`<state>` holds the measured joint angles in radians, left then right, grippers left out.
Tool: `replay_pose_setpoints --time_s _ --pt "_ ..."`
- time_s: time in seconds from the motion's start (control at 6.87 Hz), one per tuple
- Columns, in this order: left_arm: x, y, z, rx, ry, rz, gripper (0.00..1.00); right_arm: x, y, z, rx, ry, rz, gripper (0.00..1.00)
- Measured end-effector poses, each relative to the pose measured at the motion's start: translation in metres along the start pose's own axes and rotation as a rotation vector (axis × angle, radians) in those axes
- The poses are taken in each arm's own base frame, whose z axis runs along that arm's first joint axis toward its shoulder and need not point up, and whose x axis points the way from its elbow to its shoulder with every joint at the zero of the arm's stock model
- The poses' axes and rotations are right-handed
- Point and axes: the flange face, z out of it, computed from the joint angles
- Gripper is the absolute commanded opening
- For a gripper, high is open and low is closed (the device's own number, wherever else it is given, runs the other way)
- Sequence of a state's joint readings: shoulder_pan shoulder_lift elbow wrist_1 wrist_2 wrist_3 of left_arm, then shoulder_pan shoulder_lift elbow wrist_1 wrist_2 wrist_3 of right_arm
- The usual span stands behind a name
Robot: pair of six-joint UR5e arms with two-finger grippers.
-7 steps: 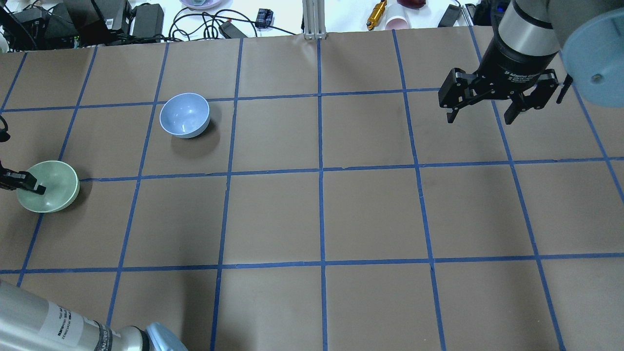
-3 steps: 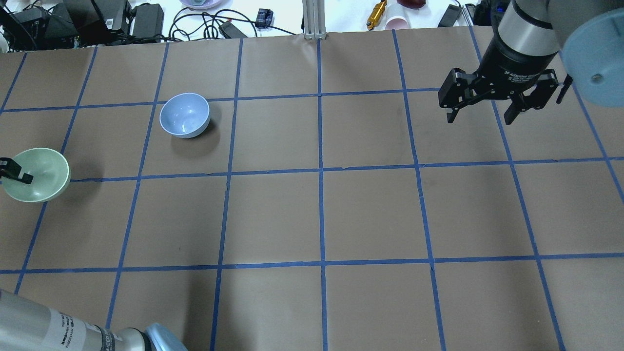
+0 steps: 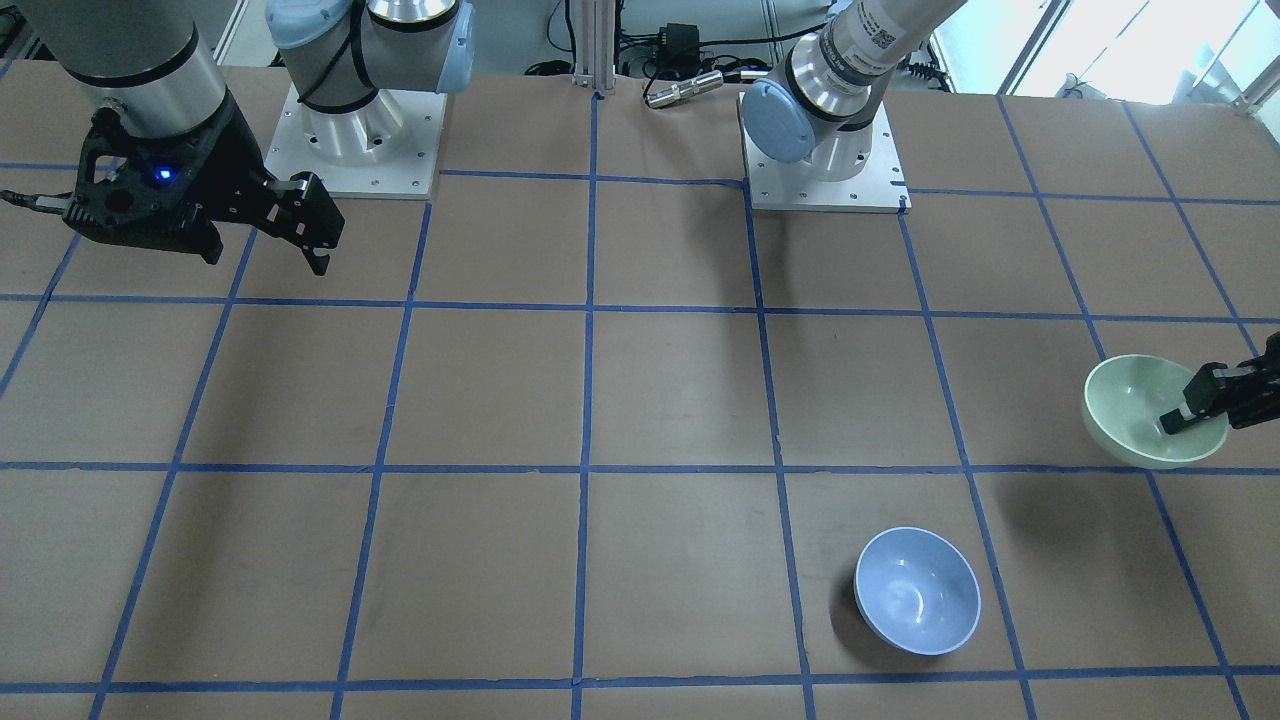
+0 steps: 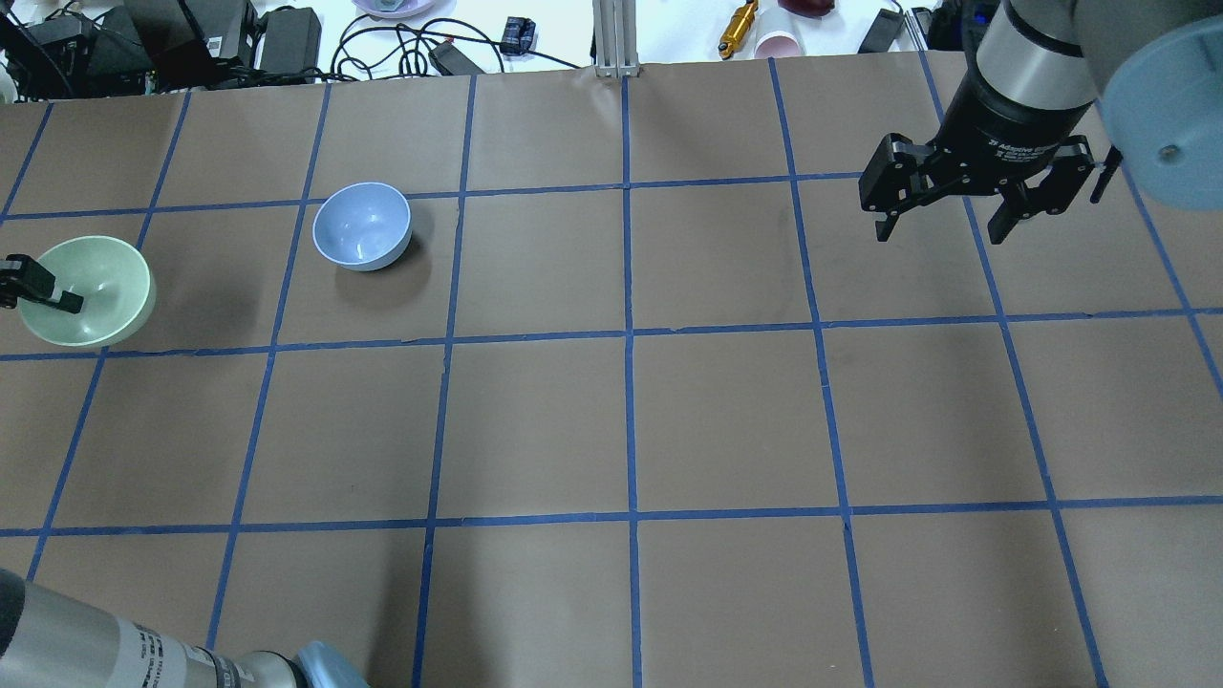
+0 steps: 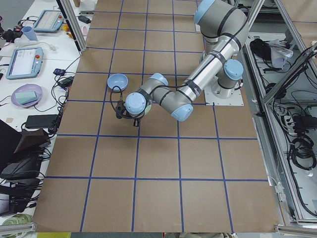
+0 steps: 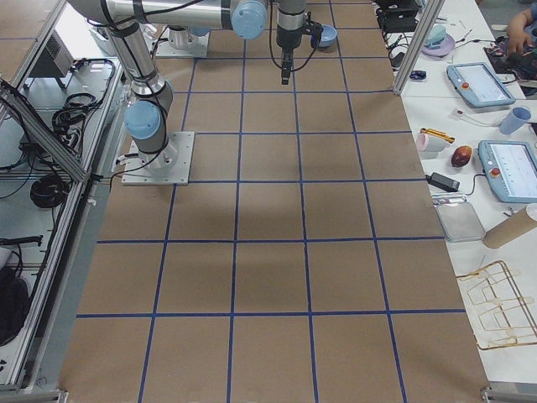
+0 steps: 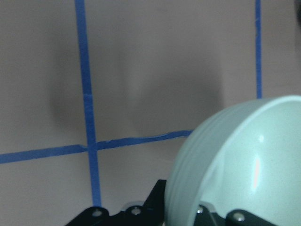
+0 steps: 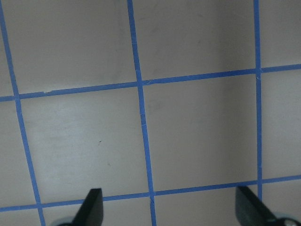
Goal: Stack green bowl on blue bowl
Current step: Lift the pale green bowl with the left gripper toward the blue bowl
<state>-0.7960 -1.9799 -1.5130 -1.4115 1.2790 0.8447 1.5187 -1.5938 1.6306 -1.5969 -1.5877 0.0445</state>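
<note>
Two hands, left hand (image 3: 1196, 412) clamped on green bowl (image 4: 91, 287) rim, right hand (image 4: 941, 229) spread wide, empty.

Brown table (image 4: 535, 420) — blue tape grid (image 4: 628, 334); cables (image 4: 382, 43), gold cylinder (image 4: 738, 27), pink cup (image 4: 781, 43) on white surface beside it

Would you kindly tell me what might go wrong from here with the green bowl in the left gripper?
The left gripper pinches the green bowl at one rim spot, and it hangs tilted above the table, so it may slip or swivel. Lowered tilted or off-centre, it could knock the blue bowl aside instead of nesting.
</note>
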Motion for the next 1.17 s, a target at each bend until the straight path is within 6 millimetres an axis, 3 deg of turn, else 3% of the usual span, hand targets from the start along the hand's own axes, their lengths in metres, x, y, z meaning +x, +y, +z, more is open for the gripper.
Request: replay_pose_setpoints --time_s 0.44,0.87,1.17 --pt "0.08 -0.053 0.01 0.012 0.026 -0.09 0.05 0.0 0.0 0.0 0.0 0.0 0.0 1.0" --pt "0.15 -0.105 0.046 0.021 0.032 -0.206 0.05 0.0 0.0 0.0 -0.001 0.0 0.0 1.0" --pt "0.165 -0.129 0.072 0.034 0.048 -0.23 0.05 0.0 0.0 0.0 0.0 0.0 0.0 1.0"
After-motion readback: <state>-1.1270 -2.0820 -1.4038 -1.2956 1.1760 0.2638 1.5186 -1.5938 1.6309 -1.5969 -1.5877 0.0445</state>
